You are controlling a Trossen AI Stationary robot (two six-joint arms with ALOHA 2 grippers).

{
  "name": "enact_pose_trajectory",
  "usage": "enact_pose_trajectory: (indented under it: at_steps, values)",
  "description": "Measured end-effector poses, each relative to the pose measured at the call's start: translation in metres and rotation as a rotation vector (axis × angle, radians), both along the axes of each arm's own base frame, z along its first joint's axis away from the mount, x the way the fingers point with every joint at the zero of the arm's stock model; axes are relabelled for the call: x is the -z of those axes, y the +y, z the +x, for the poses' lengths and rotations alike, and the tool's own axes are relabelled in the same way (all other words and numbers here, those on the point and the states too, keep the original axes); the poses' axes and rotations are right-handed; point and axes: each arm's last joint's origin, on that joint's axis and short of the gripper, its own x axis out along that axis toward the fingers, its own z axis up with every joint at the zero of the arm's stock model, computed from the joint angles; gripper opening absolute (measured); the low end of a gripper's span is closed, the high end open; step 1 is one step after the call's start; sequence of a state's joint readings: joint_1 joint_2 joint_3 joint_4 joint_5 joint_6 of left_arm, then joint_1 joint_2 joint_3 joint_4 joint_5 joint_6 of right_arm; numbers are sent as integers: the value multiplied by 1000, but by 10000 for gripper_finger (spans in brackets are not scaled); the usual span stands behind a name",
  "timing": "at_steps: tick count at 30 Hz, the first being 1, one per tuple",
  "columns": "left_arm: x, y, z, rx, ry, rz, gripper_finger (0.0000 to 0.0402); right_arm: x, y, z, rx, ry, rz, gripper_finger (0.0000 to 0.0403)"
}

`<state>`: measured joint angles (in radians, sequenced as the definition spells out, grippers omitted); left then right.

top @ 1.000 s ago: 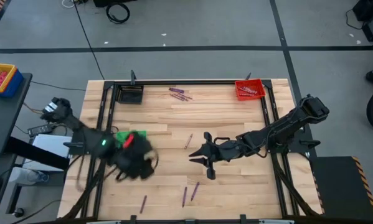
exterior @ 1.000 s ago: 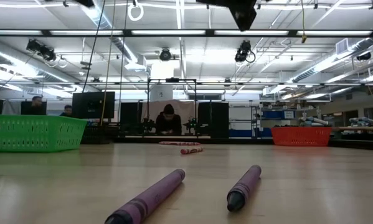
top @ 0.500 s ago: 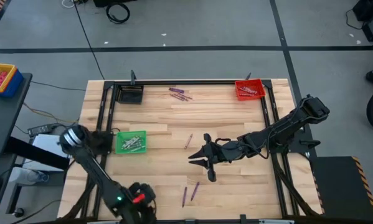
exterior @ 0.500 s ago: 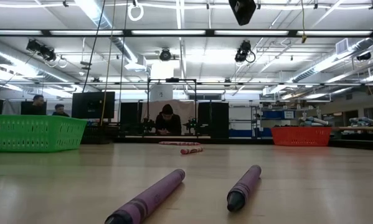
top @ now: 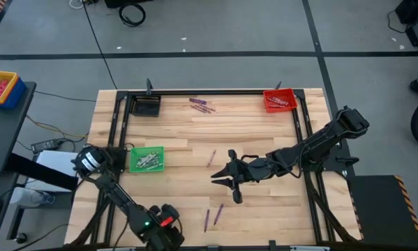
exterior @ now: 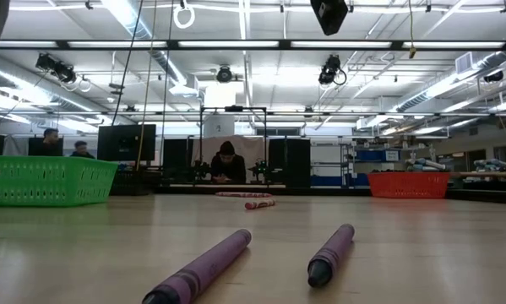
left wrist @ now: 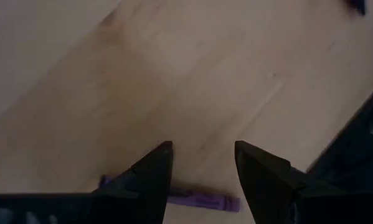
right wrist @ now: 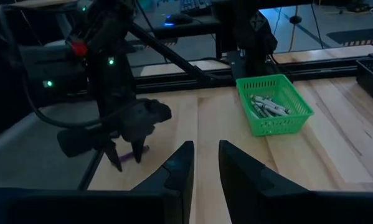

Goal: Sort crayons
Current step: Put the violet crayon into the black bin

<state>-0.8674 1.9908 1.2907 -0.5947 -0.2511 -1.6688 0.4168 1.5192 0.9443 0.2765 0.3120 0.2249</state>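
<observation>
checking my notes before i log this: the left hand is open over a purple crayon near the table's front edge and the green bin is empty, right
Not quite. The green bin is not empty: it holds several pale crayons, as the right wrist view shows best. The rest stands: the left hand is open over a purple crayon near the table's front edge.

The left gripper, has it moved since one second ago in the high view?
Yes. The left gripper has gone from beside the green bin toward the table's near edge and now hangs open over a purple crayon.
</observation>
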Motion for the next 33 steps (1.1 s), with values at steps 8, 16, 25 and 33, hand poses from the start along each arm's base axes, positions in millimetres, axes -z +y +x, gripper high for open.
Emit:
enact_pose_trajectory:
  at_steps: [8, 16, 25, 33]
  values:
    - [-3, 1, -1, 54, -6, 12, 181, 0, 0, 0, -2, -1, -18, 79]
    - [-44, -5, 0, 319, -71, 95, 180, 0, 0, 0, 4, -2, -21, 79]
    - [-48, -17, -23, 1141, -17, 390, 180, 0, 0, 0, 6, -1, -19, 79]
    - [-33, -5, -17, 1253, -4, 451, 180, 0, -1, 0, 3, -2, -37, 79]
